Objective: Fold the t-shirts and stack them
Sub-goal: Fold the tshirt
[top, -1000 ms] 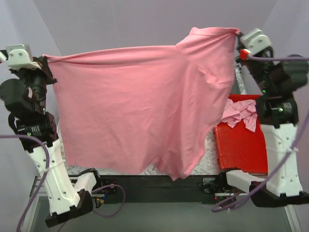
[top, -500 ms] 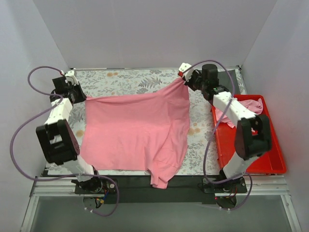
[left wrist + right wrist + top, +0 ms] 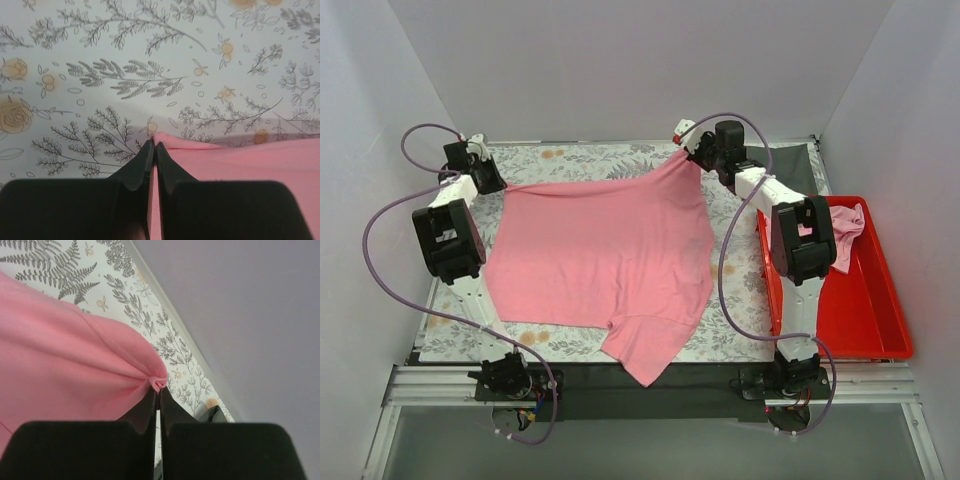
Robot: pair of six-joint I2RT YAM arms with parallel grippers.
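A pink t-shirt (image 3: 605, 260) lies spread over the floral table, its near edge hanging over the front edge. My left gripper (image 3: 496, 186) is shut on its far left corner, seen in the left wrist view (image 3: 154, 145) with pink fabric (image 3: 240, 160) between the pads. My right gripper (image 3: 686, 152) is shut on its far right corner, where the cloth (image 3: 75, 370) bunches at the fingertips (image 3: 159, 390). A second pink t-shirt (image 3: 835, 225) lies crumpled in the red bin.
A red bin (image 3: 865, 310) stands at the table's right side. The floral table cover (image 3: 590, 160) reaches the back wall close behind both grippers. A dark strip (image 3: 790, 155) lies at the far right corner.
Both grippers have carried the shirt from raised near the camera down and away to the far side of the table. The shirt now lies spread with its far edge still held up.
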